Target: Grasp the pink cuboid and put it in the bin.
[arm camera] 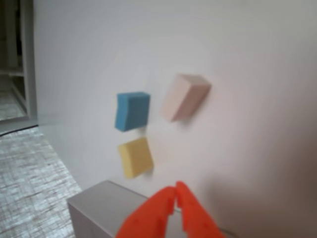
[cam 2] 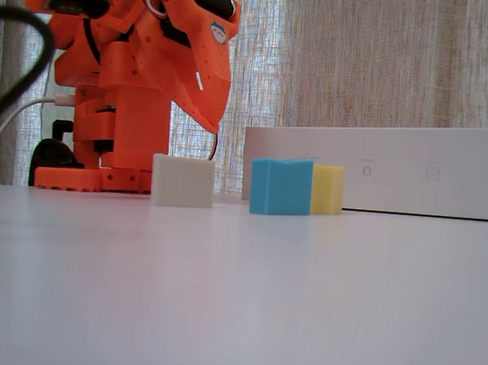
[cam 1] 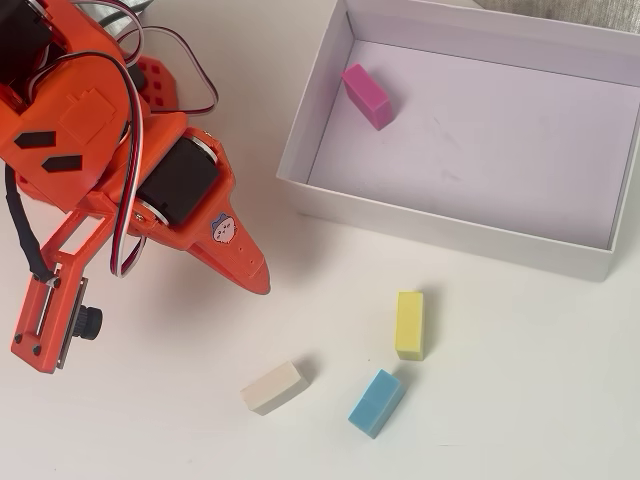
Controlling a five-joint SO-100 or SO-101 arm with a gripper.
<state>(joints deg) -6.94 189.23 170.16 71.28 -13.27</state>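
Note:
The pink cuboid [cam 1: 367, 96] lies on the floor of the bin [cam 1: 300, 150], near its upper left corner in the overhead view. It is hidden behind the bin wall [cam 2: 380, 176] in the fixed view and out of the wrist view. My orange gripper [cam 1: 262, 282] hangs left of the bin, over bare table, apart from every block. Its fingertips [arm camera: 173, 194] meet with nothing between them, so it is shut and empty.
A yellow block [cam 1: 409, 324], a blue block [cam 1: 376, 403] and a cream block [cam 1: 273, 387] lie on the white table in front of the bin. They also show as yellow block [arm camera: 135, 156], blue block [arm camera: 132, 110] and cream block [arm camera: 184, 96]. The arm's base [cam 2: 104, 138] stands at the left.

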